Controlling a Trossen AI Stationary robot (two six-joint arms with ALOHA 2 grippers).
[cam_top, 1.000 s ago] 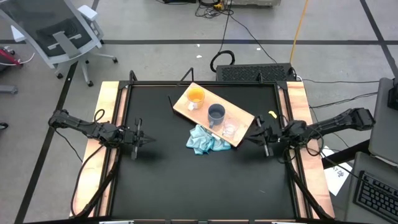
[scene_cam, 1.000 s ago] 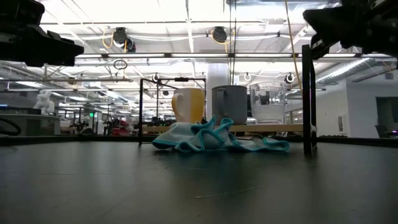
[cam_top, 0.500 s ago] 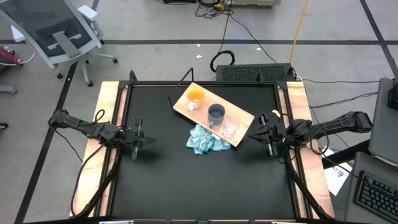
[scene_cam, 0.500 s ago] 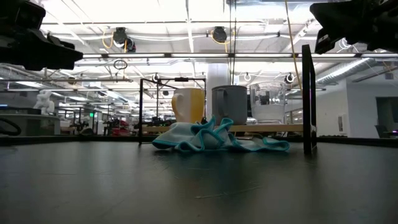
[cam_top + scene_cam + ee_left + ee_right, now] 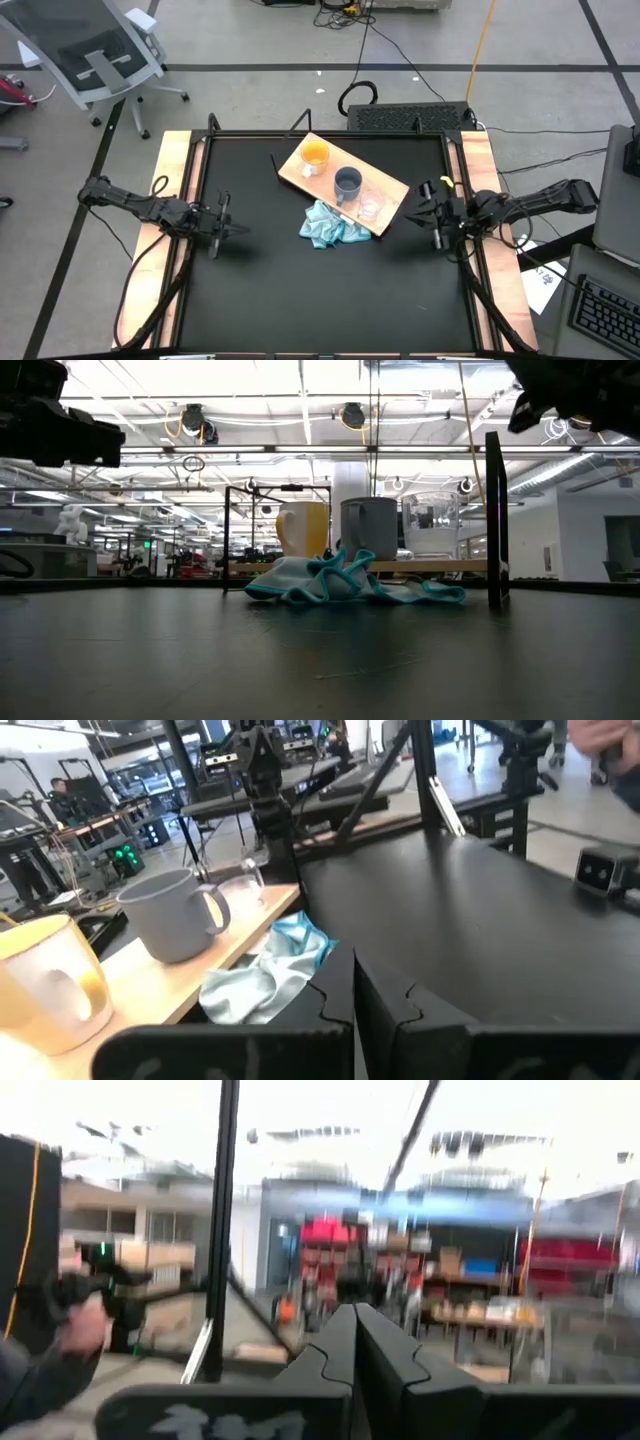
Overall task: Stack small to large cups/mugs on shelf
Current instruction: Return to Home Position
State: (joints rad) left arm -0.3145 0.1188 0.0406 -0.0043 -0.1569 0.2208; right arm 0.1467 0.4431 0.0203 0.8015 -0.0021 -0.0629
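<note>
The placing looks finished, so what is left for me is a clean retreat. My right gripper (image 5: 432,215) hangs above the desk (image 5: 300,300) close to its right edge, fingers pressed together with nothing between them. My left gripper (image 5: 222,222) waits near the left edge, also closed and empty.

To do this well, I judge the right arm should draw back toward its own edge and stay high. The clear cup (image 5: 370,207) is the cup nearest to it, light and easy to tip. I would avoid any sweep across the shelf (image 5: 293,172) or over the blue cloth (image 5: 330,226), which lies bunched against the shelf's near side. The fingers are best kept shut so nothing snags. The left arm is well apart from everything and needs only a small, slow move.

The shelf lies slantwise on the far half of the desk, running from the middle of the far edge toward the right edge. On it three cups stand upright in a row, side by side and not nested. The orange mug (image 5: 314,155) is at the far end, the grey mug (image 5: 347,183) in the middle and the clear cup at the end nearest the right edge. From above, the grey mug and the clear cup look empty. The orange mug's inside shows only orange, and I cannot tell whether it holds anything.
</note>
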